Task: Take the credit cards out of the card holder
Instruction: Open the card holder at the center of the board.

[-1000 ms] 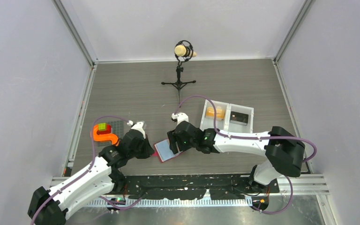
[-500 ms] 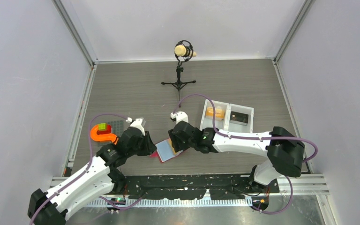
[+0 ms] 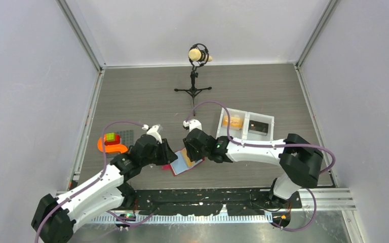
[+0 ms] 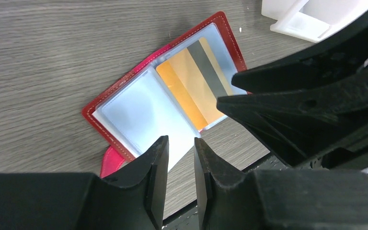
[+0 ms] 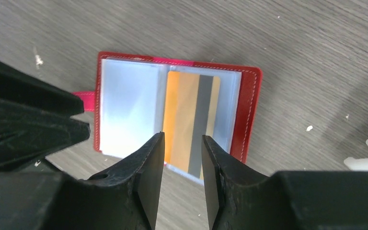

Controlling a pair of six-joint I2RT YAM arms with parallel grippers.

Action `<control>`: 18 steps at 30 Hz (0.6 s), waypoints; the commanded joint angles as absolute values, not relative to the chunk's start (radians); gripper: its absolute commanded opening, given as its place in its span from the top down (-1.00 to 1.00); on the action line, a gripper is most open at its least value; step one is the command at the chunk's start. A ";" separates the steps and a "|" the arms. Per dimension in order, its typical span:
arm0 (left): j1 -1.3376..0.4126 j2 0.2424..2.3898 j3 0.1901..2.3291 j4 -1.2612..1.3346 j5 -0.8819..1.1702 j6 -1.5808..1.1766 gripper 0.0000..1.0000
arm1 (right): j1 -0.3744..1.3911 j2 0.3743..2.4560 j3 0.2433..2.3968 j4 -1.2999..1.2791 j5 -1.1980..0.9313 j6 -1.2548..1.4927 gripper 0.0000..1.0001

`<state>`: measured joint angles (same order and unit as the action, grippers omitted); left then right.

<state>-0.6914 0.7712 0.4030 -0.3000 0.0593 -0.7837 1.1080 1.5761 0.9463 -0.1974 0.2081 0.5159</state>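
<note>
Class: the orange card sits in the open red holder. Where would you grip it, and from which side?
Probably the orange card by its short edge nearest the right gripper, at the end of its pocket. Come low from that end: the card holder lies flat and open, so only an edge offers a hold.

The left arm (image 3: 99, 185) and the right arm (image 3: 258, 151) both have white tubular links between bulky black joint housings. A purple cable (image 3: 210, 103) trails along each. Nearest the card holder (image 4: 124, 108), the fingers (image 4: 151, 182) are matte black, blunt wedges.
</note>
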 commanded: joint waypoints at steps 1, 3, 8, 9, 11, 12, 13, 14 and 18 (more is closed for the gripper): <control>-0.687 0.823 0.356 -0.106 0.116 -0.825 0.45 | 1.079 1.616 0.964 -0.137 0.195 0.502 0.18; -0.688 0.847 0.339 -0.059 0.125 -0.831 0.44 | 1.073 1.639 0.947 -0.131 0.196 0.509 0.20; -0.687 0.911 0.313 0.038 0.139 -0.824 0.41 | 1.071 1.665 0.900 -0.118 0.196 0.526 0.23; -0.687 0.928 0.315 0.041 0.138 -0.818 0.41 | 1.070 1.667 0.893 -0.116 0.196 0.532 0.24; -0.687 0.958 0.323 0.034 0.123 -0.808 0.41 | 1.070 1.665 0.872 -0.108 0.195 0.540 0.25; -0.688 0.972 0.326 0.031 0.118 -0.806 0.41 | 1.070 1.662 0.858 -0.106 0.196 0.542 0.25; -0.688 0.984 0.327 0.035 0.116 -0.805 0.41 | 1.070 1.657 0.853 -0.101 0.194 0.547 0.25; -0.687 0.995 0.325 0.047 0.116 -0.805 0.41 | 1.070 1.653 0.842 -0.098 0.193 0.549 0.25; -0.688 1.040 0.319 0.102 0.114 -0.814 0.40 | 1.070 1.640 0.828 -0.090 0.189 0.552 0.25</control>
